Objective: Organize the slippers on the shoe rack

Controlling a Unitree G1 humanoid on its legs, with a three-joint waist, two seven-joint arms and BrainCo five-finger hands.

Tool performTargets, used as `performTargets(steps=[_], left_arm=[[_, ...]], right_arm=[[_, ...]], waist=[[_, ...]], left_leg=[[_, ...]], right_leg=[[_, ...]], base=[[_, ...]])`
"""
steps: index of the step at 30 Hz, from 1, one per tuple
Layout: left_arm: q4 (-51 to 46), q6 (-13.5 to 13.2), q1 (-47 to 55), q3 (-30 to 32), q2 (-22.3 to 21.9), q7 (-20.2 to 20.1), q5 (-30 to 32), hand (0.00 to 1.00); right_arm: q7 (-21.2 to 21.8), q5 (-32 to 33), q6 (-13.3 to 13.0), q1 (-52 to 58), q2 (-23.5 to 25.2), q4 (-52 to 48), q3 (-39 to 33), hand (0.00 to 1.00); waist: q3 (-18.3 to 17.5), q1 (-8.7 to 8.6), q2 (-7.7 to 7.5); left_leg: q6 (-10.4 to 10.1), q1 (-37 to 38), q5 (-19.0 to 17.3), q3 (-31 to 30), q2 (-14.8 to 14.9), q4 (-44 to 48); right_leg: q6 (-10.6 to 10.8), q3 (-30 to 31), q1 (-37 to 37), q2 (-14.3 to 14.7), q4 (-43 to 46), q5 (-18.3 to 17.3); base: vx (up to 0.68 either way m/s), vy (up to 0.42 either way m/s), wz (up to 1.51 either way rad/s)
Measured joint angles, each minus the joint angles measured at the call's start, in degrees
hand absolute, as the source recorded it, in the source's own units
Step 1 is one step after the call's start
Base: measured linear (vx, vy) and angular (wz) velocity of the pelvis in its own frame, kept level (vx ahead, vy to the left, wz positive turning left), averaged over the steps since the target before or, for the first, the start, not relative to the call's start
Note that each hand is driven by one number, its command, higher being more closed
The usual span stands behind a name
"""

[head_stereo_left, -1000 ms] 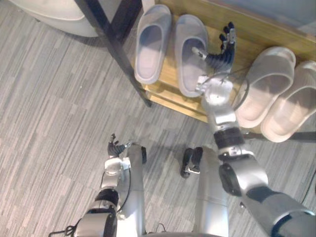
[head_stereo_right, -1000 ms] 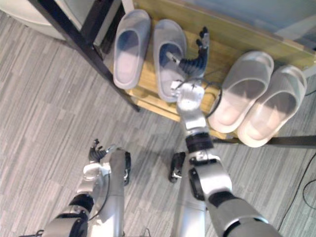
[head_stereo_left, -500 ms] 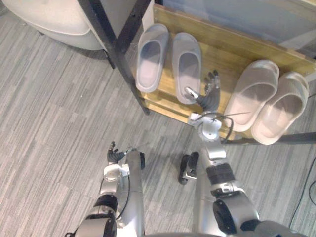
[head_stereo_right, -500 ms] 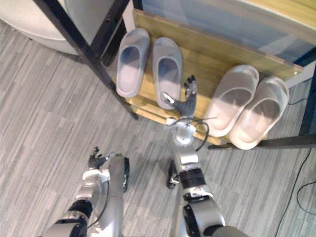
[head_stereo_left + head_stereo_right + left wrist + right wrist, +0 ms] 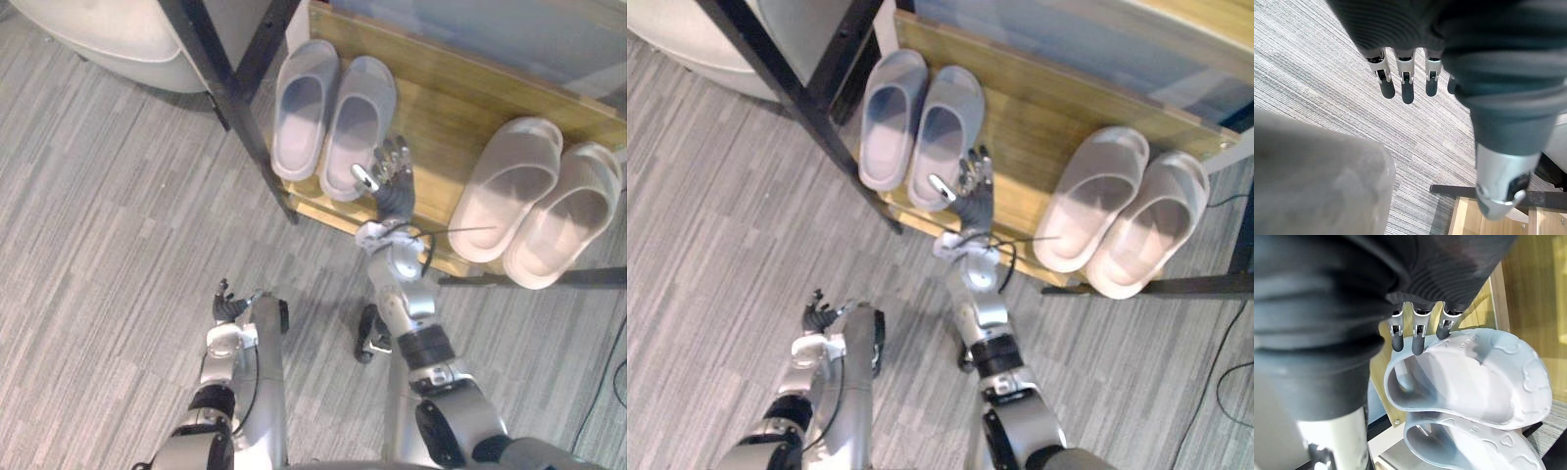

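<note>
A grey slipper pair lies at the left end of the wooden shoe rack shelf [image 5: 446,117]. The left slipper [image 5: 304,103] is straight, and the right slipper [image 5: 355,125] tilts against it. My right hand [image 5: 394,188] is open at the right slipper's heel side, its straight fingers [image 5: 1418,340] touching the strap of that slipper [image 5: 1474,377], its thumb by the heel. A beige slipper pair [image 5: 509,186] [image 5: 570,220] lies at the shelf's right end. My left hand [image 5: 229,305] hangs open low over the floor, its fingers [image 5: 1406,83] relaxed.
A black slanted frame post [image 5: 230,93] crosses in front of the shelf's left end. A pale rounded seat [image 5: 98,24] sits at the far left. Grey striped carpet [image 5: 108,245] spreads in front of the rack.
My right hand has moved left along the shelf. The right grey slipper has shifted and tilted against its mate. The left hand has stayed put.
</note>
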Motion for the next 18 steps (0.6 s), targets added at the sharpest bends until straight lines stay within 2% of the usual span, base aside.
performTargets(steps=[13,15,18], left_arm=[[-0.3,-0.2,-1.3,-0.1,-0.6,0.6,-0.1,0.0],[-0.7,-0.1,-1.1,-0.1,-0.6,0.4,0.0,0.0],[-0.7,-0.1,0.3,-0.1,-0.6,0.1,0.0,0.0]], right_arm=[[-1.0,0.8,0.1,-4.6,-1.6,2.8,-4.1,0.0],[-1.1,-1.4,0.4,-3.4,-3.2,1.8,-4.6,0.0],[-0.9,-3.9,0.6,1.2,-4.5,-1.0,-4.5,0.0]], waist=[[1.9,0.12,0.64],[3.8,0.02,0.72],[4.0,-0.2,0.66]], left_leg=[[-1.1,0.1,0.6,-1.0,-0.9,-0.6],[-1.2,2.9,0.7,-1.1,-0.7,-1.6],[-1.1,5.6,1.0,-1.2,-0.6,-3.9]], right_leg=[[-0.2,-0.8,0.2,-0.9,0.8,-0.7],[-0.1,-1.2,3.1,-0.9,-0.1,-0.7],[-0.1,-1.8,6.1,-0.9,-2.4,-0.8]], base=[[0.02,-0.02,0.05],[0.05,-0.028,0.0],[0.06,-0.023,0.02]])
